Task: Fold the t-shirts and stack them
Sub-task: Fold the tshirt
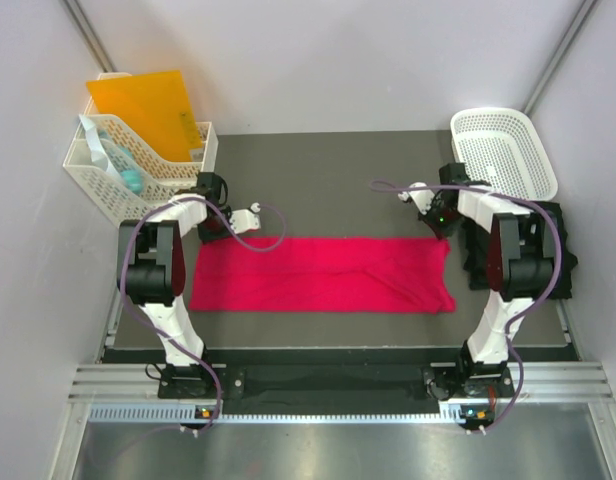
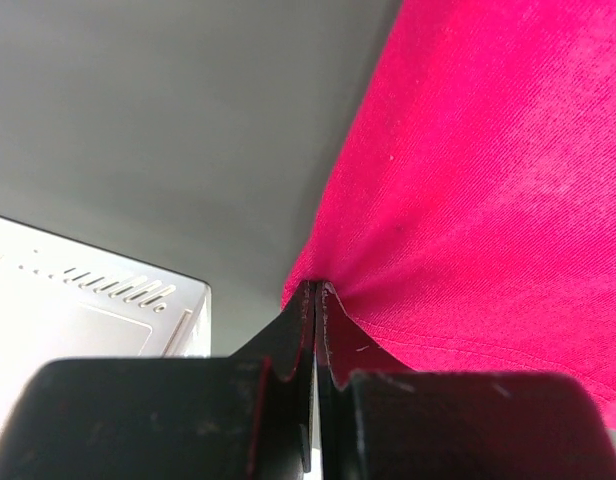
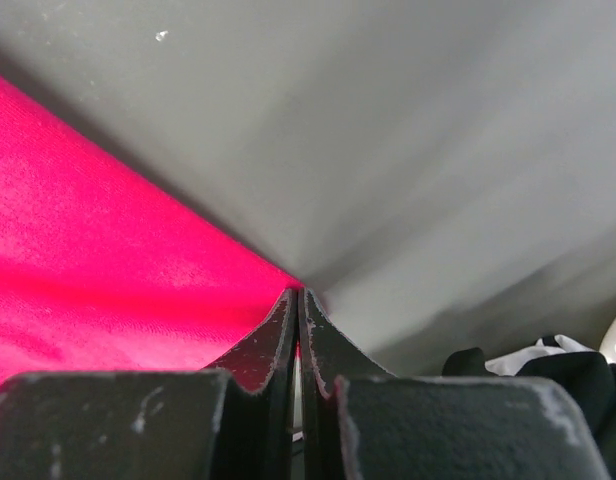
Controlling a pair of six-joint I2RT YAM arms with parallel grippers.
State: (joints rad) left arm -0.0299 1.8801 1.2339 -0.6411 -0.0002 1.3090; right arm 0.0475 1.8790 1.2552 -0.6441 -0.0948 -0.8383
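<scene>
Left gripper (image 1: 214, 230) and right gripper (image 1: 440, 222), seen from above, pinch the two far corners of the pinkish-red t-shirt (image 1: 323, 272), spread flat on the dark grey table (image 1: 328, 170) between pale walls (image 1: 338, 60). Left wrist view: jaws clamped tight on a cloth corner. Right wrist view: jaws likewise closed on the cloth's edge; the black t-shirt (image 3: 578, 378) lies nearby.

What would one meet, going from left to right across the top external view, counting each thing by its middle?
White desk organizer → left gripper → pinkish-red t-shirt → right gripper → white lattice basket. The black t-shirt beside the right arm overlaps the basket's span, so I omit it.
</scene>
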